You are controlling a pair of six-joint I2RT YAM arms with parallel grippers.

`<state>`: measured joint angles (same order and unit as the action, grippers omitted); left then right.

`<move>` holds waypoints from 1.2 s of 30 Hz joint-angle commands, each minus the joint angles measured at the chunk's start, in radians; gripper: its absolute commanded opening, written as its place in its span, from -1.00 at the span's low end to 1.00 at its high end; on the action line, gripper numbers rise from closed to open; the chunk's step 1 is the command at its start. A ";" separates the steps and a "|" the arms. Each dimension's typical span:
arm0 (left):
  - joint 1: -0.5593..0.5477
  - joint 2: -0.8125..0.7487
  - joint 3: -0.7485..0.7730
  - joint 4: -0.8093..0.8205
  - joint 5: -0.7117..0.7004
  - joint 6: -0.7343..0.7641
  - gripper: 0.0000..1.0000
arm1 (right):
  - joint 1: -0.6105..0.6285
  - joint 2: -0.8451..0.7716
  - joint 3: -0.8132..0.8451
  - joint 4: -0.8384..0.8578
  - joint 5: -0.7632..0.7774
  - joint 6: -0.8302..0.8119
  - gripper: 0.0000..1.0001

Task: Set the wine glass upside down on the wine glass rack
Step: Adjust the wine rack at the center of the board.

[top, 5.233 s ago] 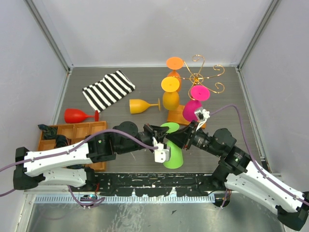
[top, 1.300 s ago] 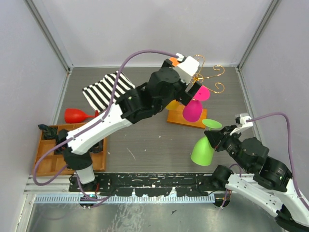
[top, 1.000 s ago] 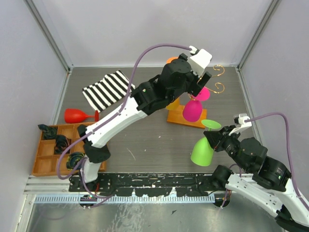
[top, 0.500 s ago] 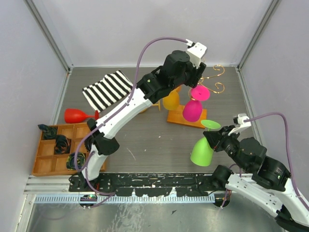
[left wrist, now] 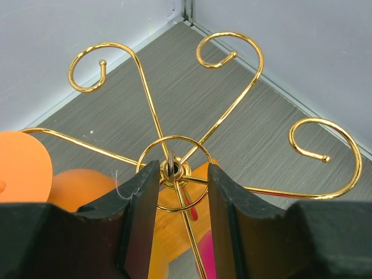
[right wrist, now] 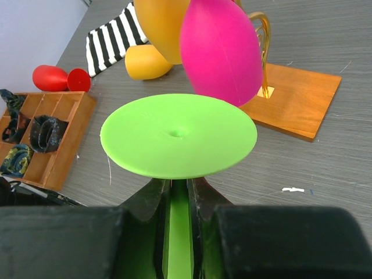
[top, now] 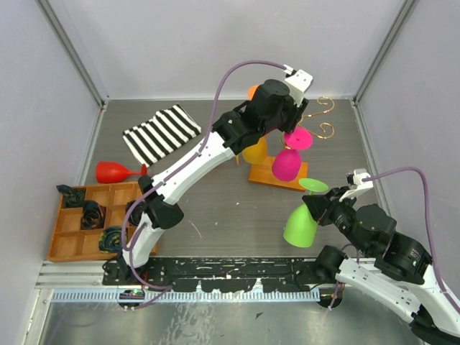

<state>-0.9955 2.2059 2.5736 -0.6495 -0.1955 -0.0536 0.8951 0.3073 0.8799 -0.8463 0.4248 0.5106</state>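
Green wine glass (top: 302, 224) is in the air on the robot side of the wine glass rack (left wrist: 172, 169), a bit to its right. It's foot up, bowl down, tilted w/ the mouth pointing away from the rack. Right gripper (right wrist: 178, 192) is pinched tight on the stem just under the foot disc. Left gripper (left wrist: 179, 189) sits over the rack top w/ jaws about half apart, straddling the centre hub. A gap shows beside the hub, so it grips nothing I can see.

Handling, my guess: it looks like opaque plastic, so light, stiff and not v. fragile. It's smooth though, so the thin stem could twist in the pads. Stem is the right place to hold: bowl is too wide, and the foot must be left free to sit on a curled arm. A grip this near the foot may crowd the wire as the stem slots in. Rack is thin wire, prob springy & tippy.

What holds what:
- **Rack:** a pink glass (top: 286, 164) and a yellow-orange glass (top: 254, 149) hang bowl-down on its robot side and left. An orange foot (left wrist: 20, 165) rests on a left arm. Three curls on the far/right side carry nothing.
- **Wooden tray:** the tray (right wrist: 70, 139), w/ compartments, is well left of the rack, toward the robot. Dark coiled bands (right wrist: 43, 131) lie in several slots; can't tell what they are.
- **Loose, left of the rack:** a yellow glass (right wrist: 145, 61) on its side, a red glass (top: 115, 172) and a striped cloth (top: 162, 131).
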 commanded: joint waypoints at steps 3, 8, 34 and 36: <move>0.007 0.020 0.044 0.024 -0.006 0.020 -0.11 | 0.004 -0.018 0.001 0.051 0.010 0.010 -0.99; 0.014 0.031 0.048 0.033 -0.014 0.020 -0.38 | 0.004 -0.019 0.000 0.050 0.013 0.011 -0.99; 0.044 -0.077 -0.026 -0.010 0.109 0.112 -1.00 | 0.004 -0.025 -0.001 0.052 0.016 0.011 -0.99; 0.048 -0.088 -0.027 -0.024 0.104 0.117 -1.00 | 0.004 -0.024 -0.002 0.053 0.015 0.011 -0.98</move>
<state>-0.9600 2.1952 2.5538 -0.6434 -0.0902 0.0006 0.8951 0.2893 0.8730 -0.8463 0.4255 0.5110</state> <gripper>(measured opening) 0.021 0.178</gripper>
